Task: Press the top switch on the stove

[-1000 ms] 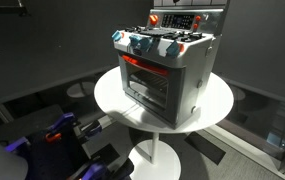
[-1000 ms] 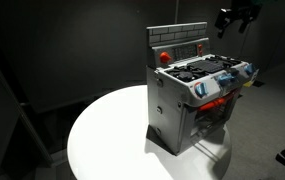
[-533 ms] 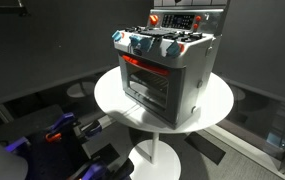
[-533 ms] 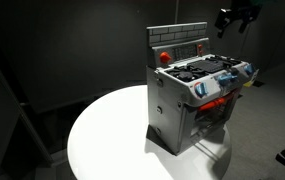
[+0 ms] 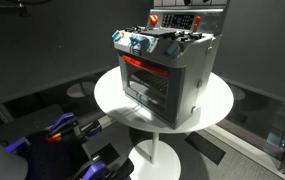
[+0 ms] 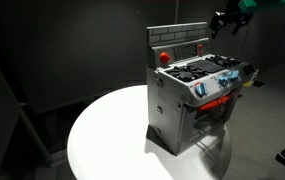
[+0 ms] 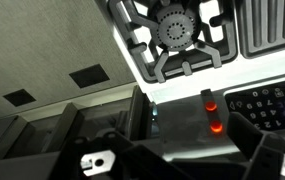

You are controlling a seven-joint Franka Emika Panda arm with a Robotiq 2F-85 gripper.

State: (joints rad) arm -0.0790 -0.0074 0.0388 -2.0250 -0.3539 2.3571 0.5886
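The small grey toy stove [image 5: 167,70] stands on a round white table [image 5: 217,110], with a red-orange oven handle and blue-and-white front knobs. It also shows in an exterior view [image 6: 194,95]. Its upright back panel [image 6: 178,42] carries a red button [image 6: 164,57]. In the wrist view I look down on a burner [image 7: 177,35] and the back panel with two lit red buttons [image 7: 210,100] one above the other, and dark controls [image 7: 267,103] to the right. My gripper [image 6: 229,20] hovers above and behind the panel's far end. In the wrist view its fingers [image 7: 182,165] are spread open and empty.
The stove sits toward one side of the table top [image 6: 112,135]. Dark walls and floor surround the table. Blue and black equipment [image 5: 62,135] lies low beside the table's pedestal [image 5: 162,150].
My gripper has shifted slightly toward the stove's back panel. The stove has not moved.
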